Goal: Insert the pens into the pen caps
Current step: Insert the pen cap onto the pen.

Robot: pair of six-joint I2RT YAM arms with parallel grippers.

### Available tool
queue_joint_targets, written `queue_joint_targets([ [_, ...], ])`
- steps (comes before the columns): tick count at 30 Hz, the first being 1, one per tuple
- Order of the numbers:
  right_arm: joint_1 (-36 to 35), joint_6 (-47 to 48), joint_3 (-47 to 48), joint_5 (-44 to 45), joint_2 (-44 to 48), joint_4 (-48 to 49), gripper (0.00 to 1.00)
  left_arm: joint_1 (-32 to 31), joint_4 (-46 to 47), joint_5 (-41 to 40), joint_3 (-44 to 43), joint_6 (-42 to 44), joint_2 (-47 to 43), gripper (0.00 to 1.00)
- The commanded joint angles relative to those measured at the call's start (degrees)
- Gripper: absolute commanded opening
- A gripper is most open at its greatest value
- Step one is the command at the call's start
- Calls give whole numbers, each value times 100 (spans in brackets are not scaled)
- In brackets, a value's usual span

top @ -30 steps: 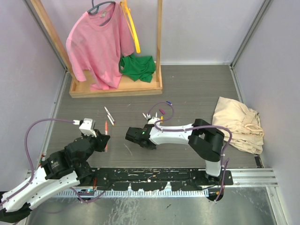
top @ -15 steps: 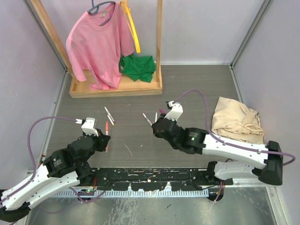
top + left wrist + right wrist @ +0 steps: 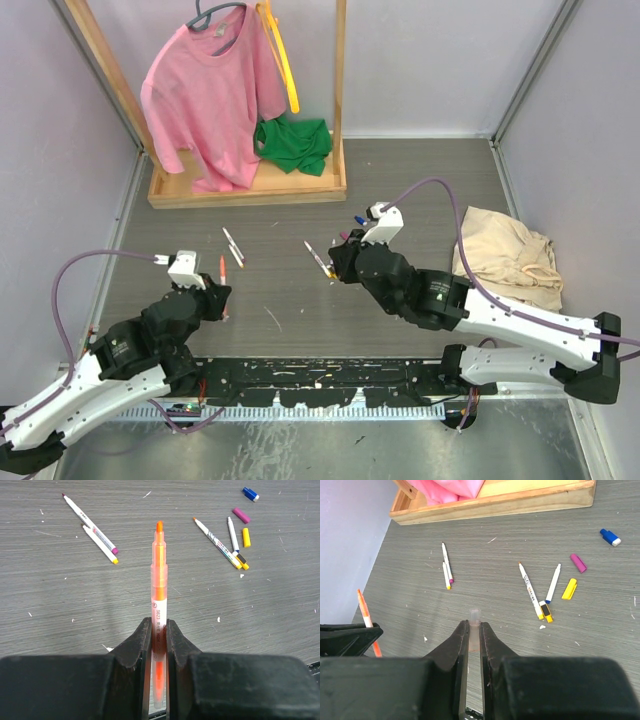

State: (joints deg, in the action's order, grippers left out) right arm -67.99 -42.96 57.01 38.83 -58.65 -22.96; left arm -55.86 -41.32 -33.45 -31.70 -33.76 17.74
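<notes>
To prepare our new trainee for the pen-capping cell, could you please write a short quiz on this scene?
1. True or false: the left claw grips an orange pen.
2. How many loose caps lie on the table? A two, B three, C five.
3. What does the right claw hold?
Key: 1 true. 2 B: blue cap, magenta cap, yellow cap. 3 a small pale cap.

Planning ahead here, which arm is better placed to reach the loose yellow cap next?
Right. The yellow cap lies just ahead of the right tool; the left tool is far across, shut on the orange pen. The right tool grips a small clear tube though.
</notes>
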Motion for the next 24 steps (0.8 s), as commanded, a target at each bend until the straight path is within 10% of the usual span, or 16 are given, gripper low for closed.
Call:
queue_joint_targets([
  [1,22,261,233,-12,290,52,0,16,235,-235,-141,36,-47,0],
  [24,-35,-42,-857,-170,1303,68,0,18,1494,1313,-391,116,492,0],
])
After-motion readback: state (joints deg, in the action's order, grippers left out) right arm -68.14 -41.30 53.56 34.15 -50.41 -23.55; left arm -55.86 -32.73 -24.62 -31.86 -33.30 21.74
